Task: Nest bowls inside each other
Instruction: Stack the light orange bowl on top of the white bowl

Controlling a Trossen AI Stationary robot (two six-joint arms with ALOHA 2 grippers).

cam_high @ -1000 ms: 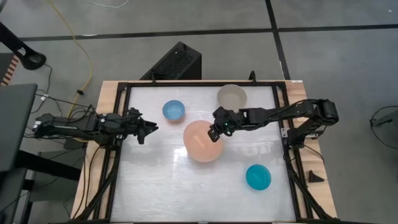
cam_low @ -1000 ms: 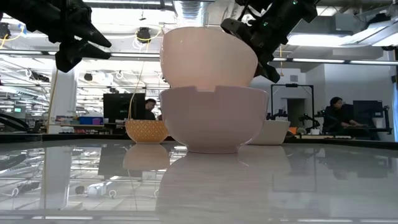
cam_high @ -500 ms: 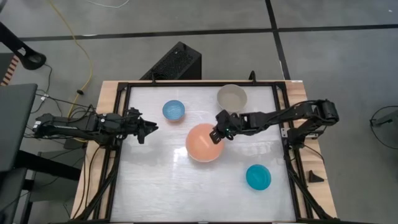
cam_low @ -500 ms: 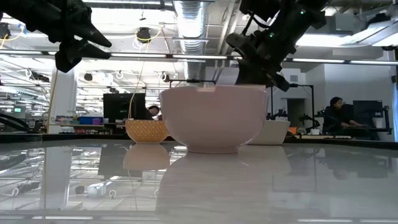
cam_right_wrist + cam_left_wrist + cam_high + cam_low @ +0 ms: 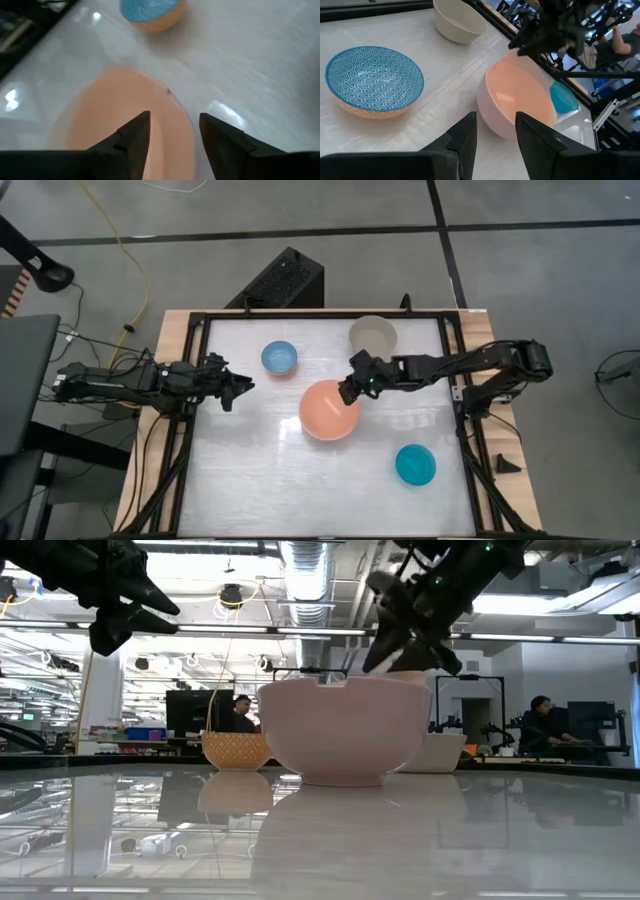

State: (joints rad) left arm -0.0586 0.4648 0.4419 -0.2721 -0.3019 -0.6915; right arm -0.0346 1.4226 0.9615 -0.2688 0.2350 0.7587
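The salmon-pink bowl sits nested in the cream-white bowl, which stands on its base at the table's middle. My right gripper hangs open just above the nested bowls' far right rim and touches nothing; the right wrist view looks down past its fingers into the pink bowl. My left gripper waits open at the table's left, raised off the surface. The light blue bowl, the grey-beige bowl and the teal bowl each stand alone on the table.
A black frame rims the white table top. The light blue bowl stands far left of the nested pair, the grey-beige bowl at the far edge, the teal bowl near right. Bare surface lies at the near left. People sit in the room beyond.
My right gripper held the salmon-pink bowl above the cream-white bowl, then opened and let it go. The pink bowl has dropped down inside the cream-white one and now sits nested there. The gripper has shifted slightly sideways.
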